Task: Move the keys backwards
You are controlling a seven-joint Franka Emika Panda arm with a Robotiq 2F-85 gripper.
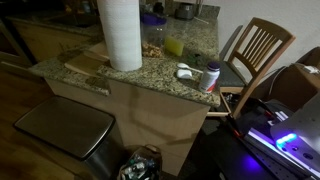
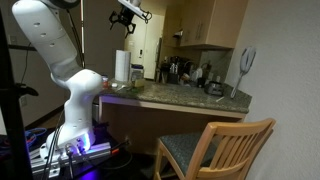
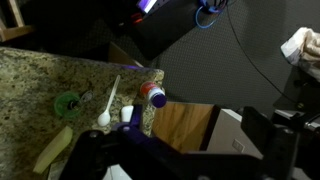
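A small white item (image 1: 185, 72), possibly the keys, lies near the counter's corner beside a white bottle with a purple cap (image 1: 211, 76). In the wrist view it (image 3: 127, 113) sits next to the bottle (image 3: 153, 95). The granite counter (image 1: 140, 78) shows in both exterior views. My gripper (image 2: 130, 15) hangs high above the counter (image 2: 180, 98), far from everything, with its fingers spread and empty. In the wrist view its dark fingers (image 3: 185, 155) frame the bottom edge.
A paper towel roll (image 1: 122, 35) stands beside a cutting board with a yellow item (image 1: 174, 45) behind it. A wooden chair (image 1: 255, 50) stands at the counter's end. A trash can (image 1: 65, 128) stands below the counter. A green item (image 3: 68, 103) and a white spoon (image 3: 107, 105) lie on the counter.
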